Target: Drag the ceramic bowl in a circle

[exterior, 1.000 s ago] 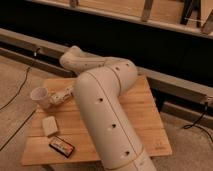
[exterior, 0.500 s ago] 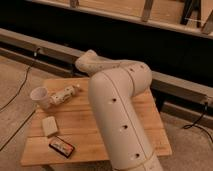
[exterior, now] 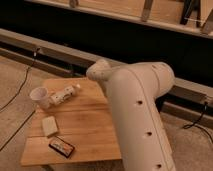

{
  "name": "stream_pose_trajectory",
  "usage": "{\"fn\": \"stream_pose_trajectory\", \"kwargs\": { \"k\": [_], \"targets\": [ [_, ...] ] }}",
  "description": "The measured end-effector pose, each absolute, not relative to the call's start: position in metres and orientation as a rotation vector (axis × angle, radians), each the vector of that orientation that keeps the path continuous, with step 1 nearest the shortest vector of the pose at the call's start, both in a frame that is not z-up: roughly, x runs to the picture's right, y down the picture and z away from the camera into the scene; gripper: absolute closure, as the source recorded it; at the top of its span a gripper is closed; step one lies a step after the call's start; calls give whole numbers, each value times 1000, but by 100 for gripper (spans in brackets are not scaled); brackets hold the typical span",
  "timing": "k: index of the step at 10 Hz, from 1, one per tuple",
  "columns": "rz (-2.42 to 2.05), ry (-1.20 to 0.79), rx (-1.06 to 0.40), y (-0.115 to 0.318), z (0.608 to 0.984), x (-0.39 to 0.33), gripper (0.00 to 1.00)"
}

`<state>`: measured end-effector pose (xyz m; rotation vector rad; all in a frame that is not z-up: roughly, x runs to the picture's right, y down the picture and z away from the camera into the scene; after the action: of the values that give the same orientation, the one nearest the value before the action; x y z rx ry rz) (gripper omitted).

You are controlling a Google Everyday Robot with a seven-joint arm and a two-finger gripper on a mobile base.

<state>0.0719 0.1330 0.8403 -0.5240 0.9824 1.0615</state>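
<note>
The white arm [exterior: 140, 110] covers the wooden desk's [exterior: 85, 122] right side; the hand and ceramic bowl are out of sight, so the hand's state and their relation cannot be told.

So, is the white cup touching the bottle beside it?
Cannot tell: camera view shows white cup and bottle meeting with no gap, possibly just overlap. The gripper is out of view.

There is one wooden bench [exterior: 87, 127]. Four things lie on it: one white cup [exterior: 39, 95], one small bottle [exterior: 65, 94] on its side, one pale block [exterior: 49, 125] and one dark flat packet [exterior: 62, 147]. There is one big white robot arm [exterior: 140, 115]. The one pincer is hidden, somewhere past the arm.
</note>
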Motion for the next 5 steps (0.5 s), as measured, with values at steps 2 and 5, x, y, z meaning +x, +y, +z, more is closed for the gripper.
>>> {"fn": "stream_pose_trajectory", "kwargs": {
  "k": [2,5],
  "targets": [
    [1044,880,-619,160,820,29,100],
    [962,710,-748,178,790,-41,100]
  ]
}}
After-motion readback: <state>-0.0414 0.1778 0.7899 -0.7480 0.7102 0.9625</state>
